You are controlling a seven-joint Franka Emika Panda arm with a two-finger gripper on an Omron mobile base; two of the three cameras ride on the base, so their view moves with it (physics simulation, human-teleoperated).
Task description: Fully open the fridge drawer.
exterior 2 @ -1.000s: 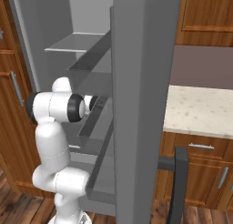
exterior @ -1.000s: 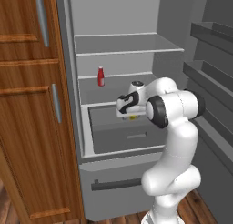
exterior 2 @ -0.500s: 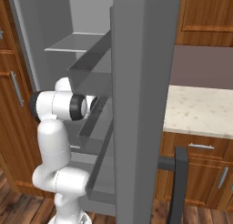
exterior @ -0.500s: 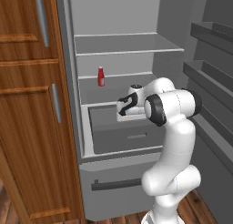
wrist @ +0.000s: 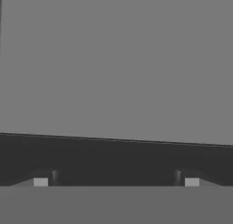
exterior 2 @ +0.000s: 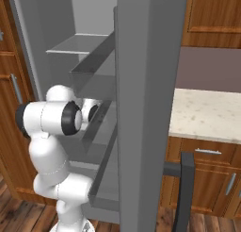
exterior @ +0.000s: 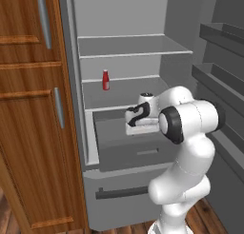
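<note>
Dark-grey drawer sits low in the open fridge, under the shelves, pulled partway out past the fridge's front edge; its slot handle faces front, centre of the drawer face. Gripper has its jaws spread wide, fingertips far apart at the bottom of the hand view, nothing between them. Hand view looks at a flat grey surface with a dark band below it, too close to tell which part it is. In the left base view the hand is down at the drawer's front wall, near its middle, above and behind the slot handle, not on it. Red bottle stands upright on the middle shelf, well apart from the hand. Below the drawer, lower panel with a long dark bar handle. Wood cabinet left of the fridge. Right base view: fridge door stands open and blocks most of the interior; counter beyond it.
</note>
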